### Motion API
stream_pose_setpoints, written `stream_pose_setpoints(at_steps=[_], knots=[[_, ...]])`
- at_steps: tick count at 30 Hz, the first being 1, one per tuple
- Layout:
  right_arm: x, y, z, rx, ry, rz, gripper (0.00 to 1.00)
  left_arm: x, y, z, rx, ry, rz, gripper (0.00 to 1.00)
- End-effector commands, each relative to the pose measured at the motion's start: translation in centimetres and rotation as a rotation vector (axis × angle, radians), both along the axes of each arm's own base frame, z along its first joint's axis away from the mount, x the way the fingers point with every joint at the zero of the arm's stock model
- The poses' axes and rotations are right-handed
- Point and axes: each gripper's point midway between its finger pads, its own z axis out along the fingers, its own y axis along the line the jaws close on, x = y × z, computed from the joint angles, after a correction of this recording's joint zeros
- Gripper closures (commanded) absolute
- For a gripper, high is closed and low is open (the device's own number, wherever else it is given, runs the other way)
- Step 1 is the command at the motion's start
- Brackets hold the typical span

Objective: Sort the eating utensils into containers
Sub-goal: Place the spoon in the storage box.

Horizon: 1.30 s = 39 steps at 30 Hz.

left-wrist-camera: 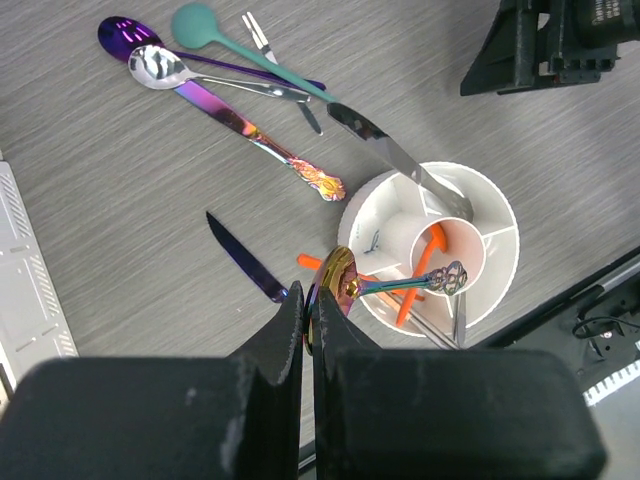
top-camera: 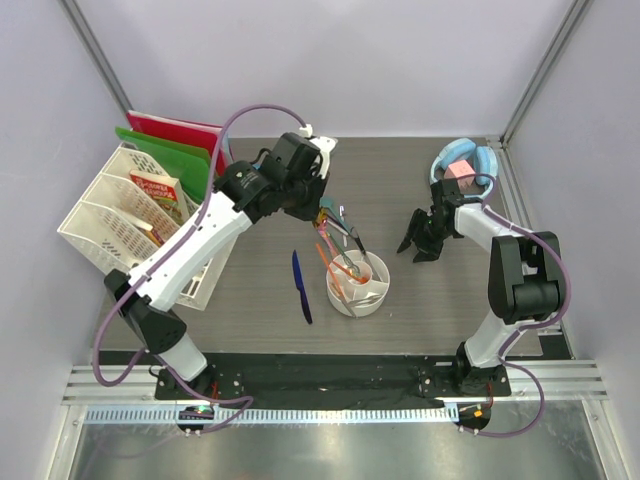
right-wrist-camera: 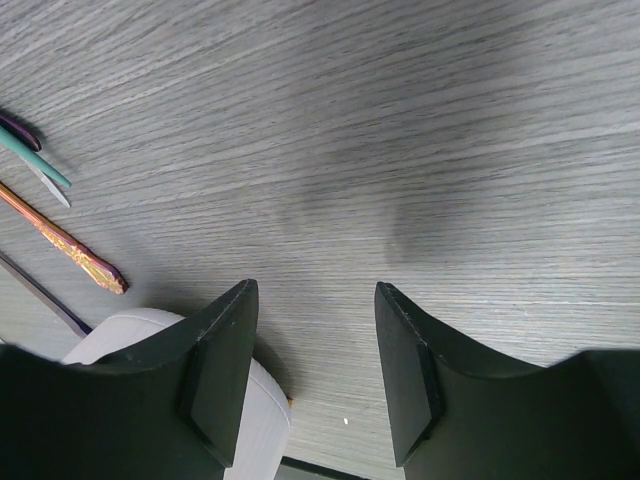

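Note:
My left gripper [left-wrist-camera: 308, 300] is shut on the bowl of an iridescent spoon [left-wrist-camera: 345, 275], whose handle reaches over the white divided cup [left-wrist-camera: 505, 225]. Orange pieces [left-wrist-camera: 425, 262] stand in the cup and a silver knife [left-wrist-camera: 395, 155] leans into it. In the top view the left gripper [top-camera: 317, 212] hangs just above the cup [top-camera: 336, 298]. A dark blue knife [top-camera: 301, 287] lies left of the cup. Purple [left-wrist-camera: 125, 35], teal [left-wrist-camera: 200, 22], silver [left-wrist-camera: 160, 65] and iridescent gold-handled [left-wrist-camera: 260, 140] spoons lie in a pile behind. My right gripper [top-camera: 420, 245] is open and empty [right-wrist-camera: 315, 300], right of the cup [right-wrist-camera: 255, 420].
A white lattice rack [top-camera: 120, 220] holding books stands at the left, with red and green folders [top-camera: 170, 140] behind it. A light blue bowl with a pink cube [top-camera: 462, 165] sits at the back right, close behind the right arm.

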Motion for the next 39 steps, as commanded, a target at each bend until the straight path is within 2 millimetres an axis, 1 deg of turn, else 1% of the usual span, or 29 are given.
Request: stream_pose_setpoints(at_steps=[1, 3, 4, 8, 10, 14, 17, 18, 23, 29, 32, 37, 38, 39], knots=[[1.2, 0.2, 1.2, 0.012, -0.056, 0.017, 0.44, 1.0, -1.1, 0.6, 0.004, -0.05, 0.0, 1.0], [1.1, 0.2, 1.2, 0.013, -0.057, 0.015, 0.44, 1.2, -1.3, -0.1, 0.027, -0.051, 0.008, 1.0], [1.1, 0.3, 1.2, 0.014, -0.056, 0.019, 0.44, 1.2, -1.7, -0.6, 0.035, -0.044, 0.0, 1.0], [0.8, 0.3, 1.2, 0.018, -0.058, 0.017, 0.44, 1.4, -3.0, -1.4, 0.044, -0.056, -0.004, 1.0], [0.8, 0.3, 1.3, 0.017, -0.061, 0.015, 0.44, 1.6, -3.2, -1.8, 0.061, -0.063, 0.007, 1.0], [0.3, 0.4, 0.8, 0.02, -0.047, 0.017, 0.44, 1.4, -3.8, -2.8, 0.095, -0.058, -0.002, 1.0], [0.3, 0.4, 0.8, 0.025, -0.046, 0.018, 0.44, 1.0, -4.2, -3.4, 0.113, -0.062, -0.008, 0.99], [0.2, 0.4, 0.8, 0.023, -0.045, 0.019, 0.44, 0.8, -4.5, -3.5, 0.115, -0.06, -0.015, 0.99], [0.2, 0.5, 0.5, 0.026, -0.038, 0.022, 0.44, 0.3, -4.7, -4.2, 0.134, -0.06, -0.01, 0.91], [0.1, 0.4, 0.4, 0.024, -0.035, 0.023, 0.44, -0.8, -4.8, -5.7, 0.16, -0.038, -0.025, 0.89], [-0.2, 0.4, 0.2, 0.023, -0.027, 0.021, 0.44, -1.1, -5.0, -6.1, 0.161, -0.035, -0.032, 0.87], [-0.5, 0.3, 0.1, 0.019, -0.023, 0.02, 0.44, -1.6, -5.1, -6.1, 0.163, -0.032, -0.035, 0.81], [-0.5, 0.3, 0.1, 0.019, -0.023, 0.02, 0.44, -1.8, -5.2, -5.7, 0.16, -0.039, -0.042, 0.8], [-0.5, 0.2, 0.0, 0.019, -0.021, 0.017, 0.44, -1.8, -5.2, -5.7, 0.16, -0.041, -0.042, 0.76]])
